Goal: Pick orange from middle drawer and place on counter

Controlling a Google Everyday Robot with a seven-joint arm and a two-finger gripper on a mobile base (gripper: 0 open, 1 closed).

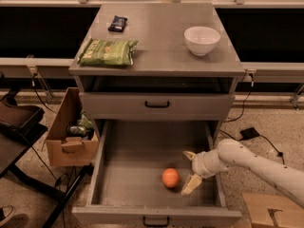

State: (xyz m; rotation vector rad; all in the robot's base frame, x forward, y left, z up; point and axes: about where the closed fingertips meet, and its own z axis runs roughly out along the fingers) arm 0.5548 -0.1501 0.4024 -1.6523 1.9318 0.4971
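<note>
The orange [170, 177] lies on the grey floor of the pulled-out middle drawer [137, 160], towards its front right. My gripper [189, 171] reaches in from the right on a white arm and sits just right of the orange, low inside the drawer. Its cream fingers [191, 184] are spread apart and hold nothing. One finger points to the drawer's back, the other lies near the floor beside the orange. The counter [156, 37] is the grey worktop above.
On the counter are a white bowl [202, 40], a green snack bag [107, 52] and a small dark packet [118, 23]. The closed upper drawer front [156, 104] has a black handle. A cardboard box [71, 132] stands at left, another box [270, 212] at lower right.
</note>
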